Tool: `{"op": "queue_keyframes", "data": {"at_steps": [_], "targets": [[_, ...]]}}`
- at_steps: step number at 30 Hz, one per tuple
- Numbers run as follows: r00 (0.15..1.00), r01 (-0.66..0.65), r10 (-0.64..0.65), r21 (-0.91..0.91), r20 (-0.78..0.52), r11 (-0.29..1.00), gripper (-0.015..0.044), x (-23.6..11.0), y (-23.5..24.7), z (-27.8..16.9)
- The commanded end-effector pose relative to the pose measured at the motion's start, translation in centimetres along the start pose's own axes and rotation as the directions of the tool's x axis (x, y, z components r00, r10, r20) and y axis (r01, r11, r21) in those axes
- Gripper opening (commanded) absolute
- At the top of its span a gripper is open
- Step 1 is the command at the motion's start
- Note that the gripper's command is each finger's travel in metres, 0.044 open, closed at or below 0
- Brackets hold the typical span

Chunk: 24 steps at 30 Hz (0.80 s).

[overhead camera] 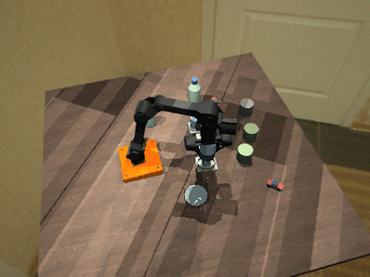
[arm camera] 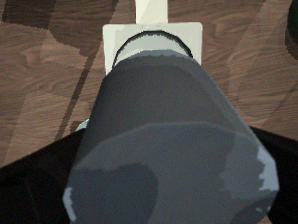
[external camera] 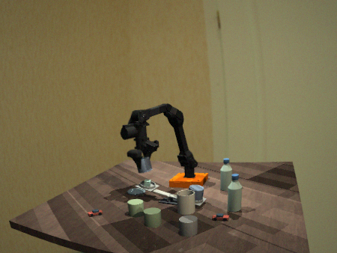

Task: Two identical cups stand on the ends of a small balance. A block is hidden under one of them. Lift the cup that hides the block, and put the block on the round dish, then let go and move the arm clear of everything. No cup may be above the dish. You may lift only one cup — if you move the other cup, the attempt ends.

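Observation:
My gripper point(overhead camera: 208, 143) point(external camera: 143, 160) is shut on a blue-grey cup point(external camera: 144, 165) point(arm camera: 170, 165) and holds it, slightly tilted, in the air above one end of the balance. A small pale green block point(external camera: 147, 183) sits uncovered on that end's white plate point(external camera: 155, 188) point(arm camera: 196, 37), below the cup with a gap between. The cup hides the block in the wrist view. The other blue-grey cup point(overhead camera: 193, 123) point(external camera: 196, 191) stands on the far end of the balance. The round glassy dish point(overhead camera: 195, 195) point(external camera: 135, 191) lies beside the near end, with no cup above it.
Two green cups point(overhead camera: 251, 132) point(overhead camera: 244, 153), a grey cup point(overhead camera: 246, 107) point(external camera: 188, 226) and a beige cup point(external camera: 186, 203) stand near the balance. Two bottles point(external camera: 225, 178) point(external camera: 234, 196) and two toy cars point(external camera: 95, 212) point(external camera: 220, 217) are farther out. The arm's orange base point(overhead camera: 154, 167) is opposite the green cups.

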State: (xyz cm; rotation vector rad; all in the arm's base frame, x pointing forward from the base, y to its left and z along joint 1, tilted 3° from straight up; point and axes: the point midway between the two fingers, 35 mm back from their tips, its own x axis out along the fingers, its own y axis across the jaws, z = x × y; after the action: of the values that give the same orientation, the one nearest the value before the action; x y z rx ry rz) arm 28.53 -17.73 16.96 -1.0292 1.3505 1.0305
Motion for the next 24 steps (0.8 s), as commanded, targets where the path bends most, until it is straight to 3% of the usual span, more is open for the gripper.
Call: {"op": "queue_keyframes", "data": {"at_steps": [1,17,24], "targets": [[1.000,0.000,0.000,0.000,0.000,1.000,0.0000,0.0,0.0,0.0],[1.000,0.000,0.000,0.000,0.000,1.000,0.0000,0.1,0.0,-0.1],[1.000,0.002,-0.002,0.001,-0.003,1.000,0.0000,1.8,2.0,-4.2]]}}
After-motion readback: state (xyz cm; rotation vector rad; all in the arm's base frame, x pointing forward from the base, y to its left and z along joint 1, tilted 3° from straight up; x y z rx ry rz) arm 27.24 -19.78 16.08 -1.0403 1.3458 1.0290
